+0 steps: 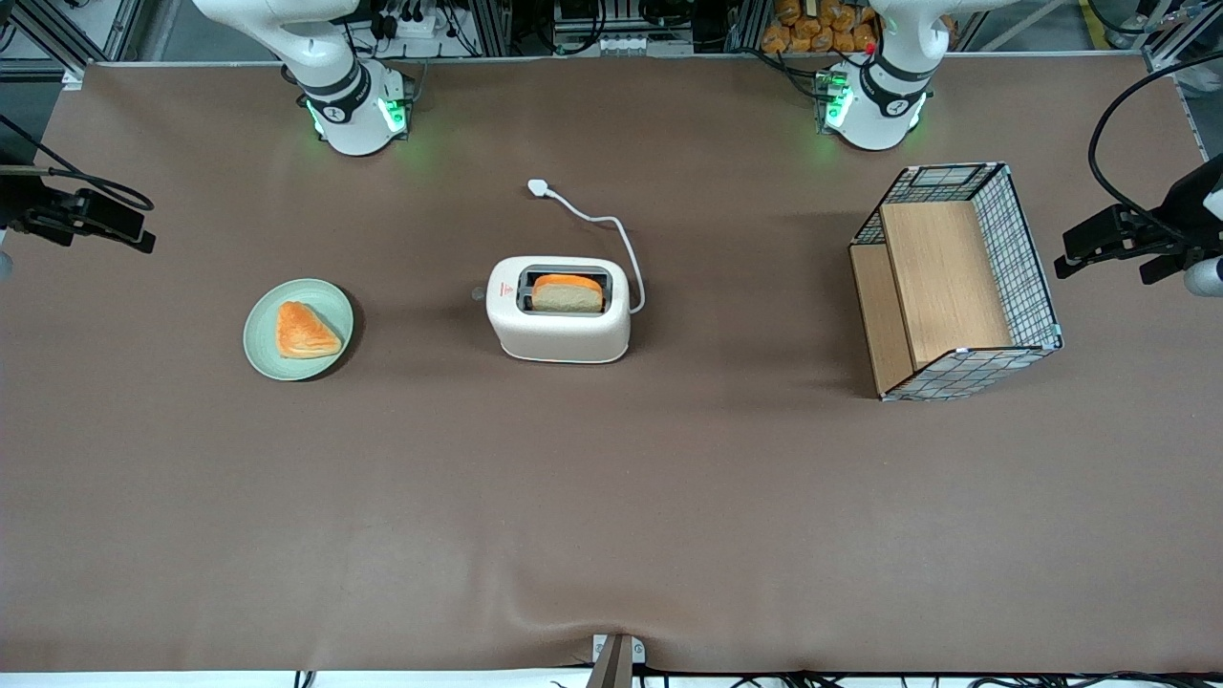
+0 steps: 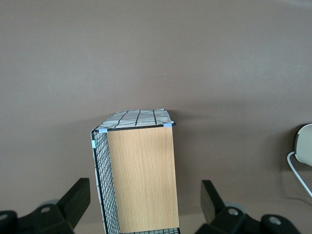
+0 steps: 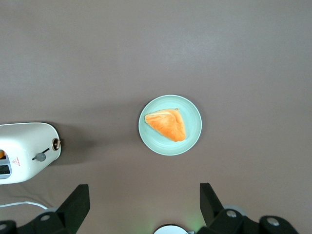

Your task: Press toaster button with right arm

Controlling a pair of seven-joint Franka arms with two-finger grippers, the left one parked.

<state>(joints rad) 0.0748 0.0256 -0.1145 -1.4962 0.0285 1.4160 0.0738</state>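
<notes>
The cream-white toaster (image 1: 559,311) stands mid-table with a bread slice (image 1: 568,293) in its slot. It also shows in the right wrist view (image 3: 24,152). The toaster button (image 1: 477,293) is a small pale knob on the narrow end face that looks toward the working arm's end of the table; the wrist view shows it too (image 3: 40,157). My right gripper (image 1: 115,222) hangs high over the working arm's end, well apart from the toaster, short of a green plate. In the wrist view the gripper (image 3: 144,204) is open and empty, its fingers (image 3: 78,201) spread wide.
A green plate (image 1: 325,298) with a triangular orange pastry (image 1: 304,331) lies between gripper and toaster. The toaster's white cord and plug (image 1: 541,188) run toward the arm bases. A wire basket with wooden boards (image 1: 955,282) stands toward the parked arm's end.
</notes>
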